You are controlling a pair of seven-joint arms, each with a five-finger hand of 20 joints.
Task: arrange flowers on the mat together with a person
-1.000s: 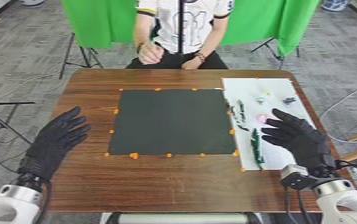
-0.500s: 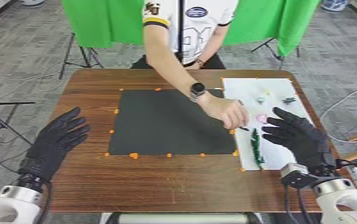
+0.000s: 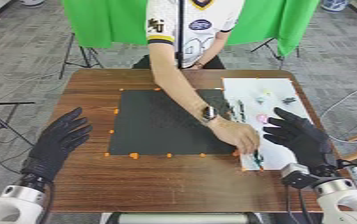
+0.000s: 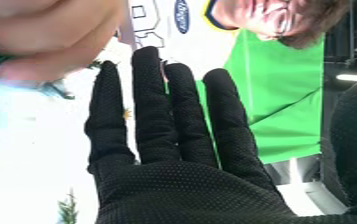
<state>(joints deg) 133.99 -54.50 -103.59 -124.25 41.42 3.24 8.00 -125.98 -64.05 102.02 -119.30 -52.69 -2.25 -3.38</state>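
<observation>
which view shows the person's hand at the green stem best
The head view: it has the person's hand whole, at the green stem and by the dark mat. The right wrist view shows that hand close up, but cut off by the picture's edge.

White fabric shirt with dark-and-yellow sleeve trim (image 3: 189, 37), on person beyond far edge of brown wooden tabletop (image 3: 157, 187): large dark-outlined numerals (image 3: 194, 46) on front; dark blue oval badge with white script (image 4: 181, 16) on chest; black-and-gold lettering (image 3: 156, 26) on one sleeve.
</observation>
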